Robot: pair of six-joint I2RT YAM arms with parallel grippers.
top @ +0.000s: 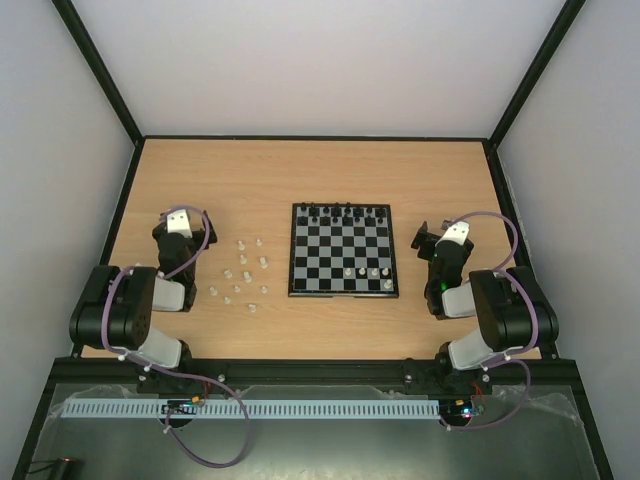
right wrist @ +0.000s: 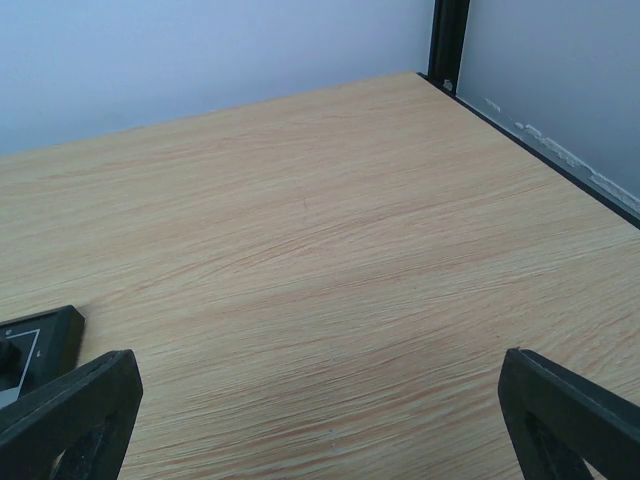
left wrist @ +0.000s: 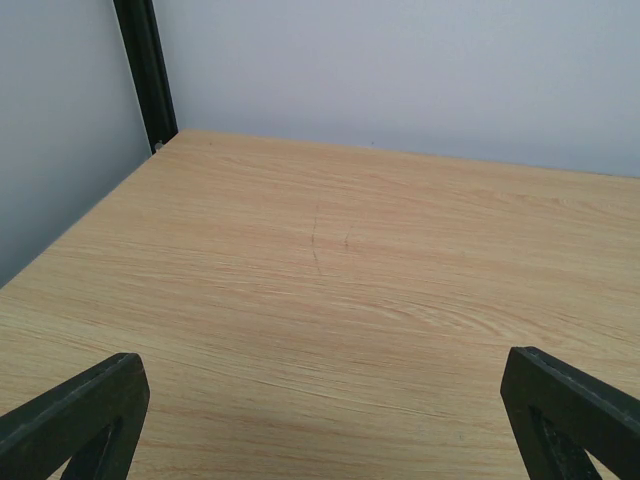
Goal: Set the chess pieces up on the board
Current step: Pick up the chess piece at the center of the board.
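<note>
The left gripper (top: 172, 214) (left wrist: 320, 425) is empty, its jaws spread wide over bare table (top: 300, 170), well to the left of the chessboard (top: 320, 250). It points away from the bases toward the far wall. Behind it the left arm (top: 130, 305) is folded low, elbow pulled back near its base.

The right gripper (top: 428, 238) (right wrist: 320, 420) mirrors it just off the chessboard's right edge. It too is agape and holds nothing, and a corner of the board (right wrist: 40, 345) shows beside its left jaw in the right wrist view. The right arm (top: 505, 305) is likewise folded back on itself.

Most white chessmen (top: 245, 270) lie scattered on the table between the left gripper and the chessboard's left edge. A few more stand on the board's near-right squares. Black chessmen (top: 345, 212) line the board's far rows.
</note>
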